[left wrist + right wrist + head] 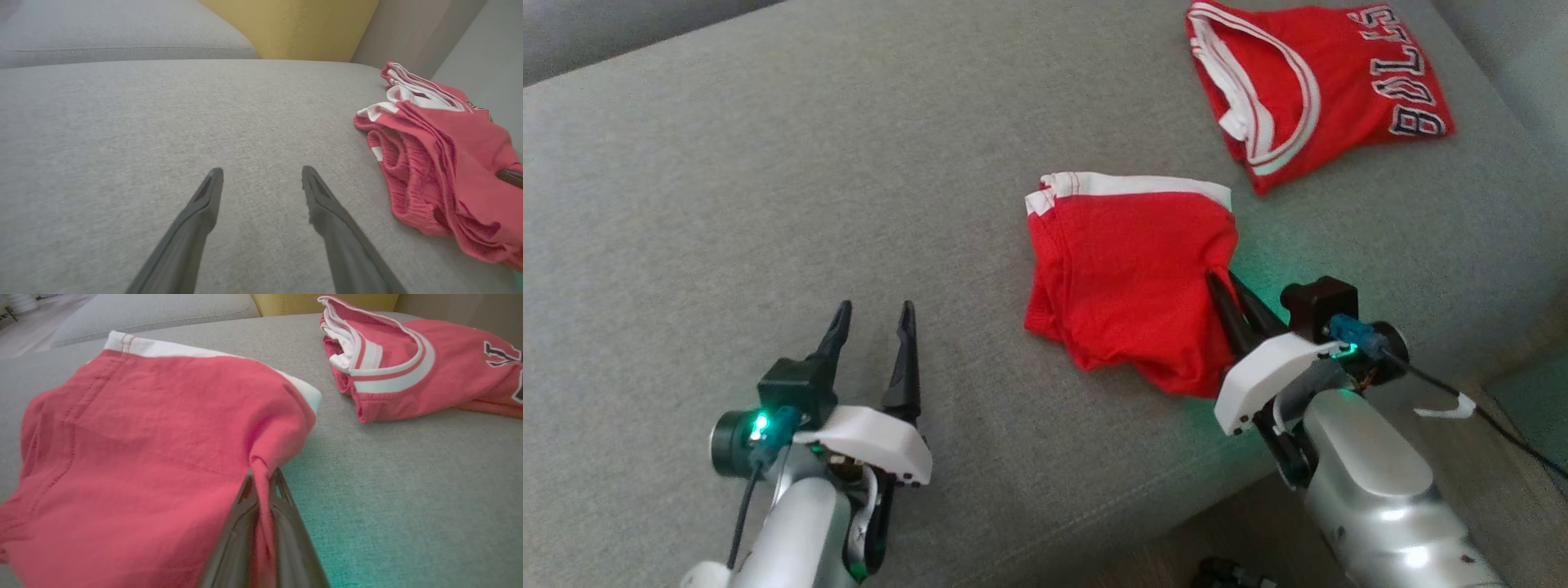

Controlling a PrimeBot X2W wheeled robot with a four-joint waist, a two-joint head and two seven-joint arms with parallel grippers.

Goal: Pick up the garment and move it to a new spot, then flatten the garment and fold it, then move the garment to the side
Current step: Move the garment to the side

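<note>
The red shorts (1127,278) lie folded in a thick packet on the grey sofa seat (768,204), near its front edge. The white band is on the far side. The right gripper (1223,276) is closed on a small fold of cloth at the right edge of the packet. In the right wrist view the red fabric is pinched between the two dark fingers (245,506) and rises in a little peak. The left gripper (876,310) hangs wide open over bare cushion, well apart from the shorts, and holds nothing.

I judge that the fold is done and the move to the side is the step in hand. The danger is the grip: it seems to catch only the upper layers at one edge. If the arm pulls sideways, these layers may slide off the lower ones and the packet opens. The rough cushion would add drag. A thin pinch may also slip out. The folded Bulls jersey (1307,82) lies near, further back on the right, and a careless path could push it.
</note>
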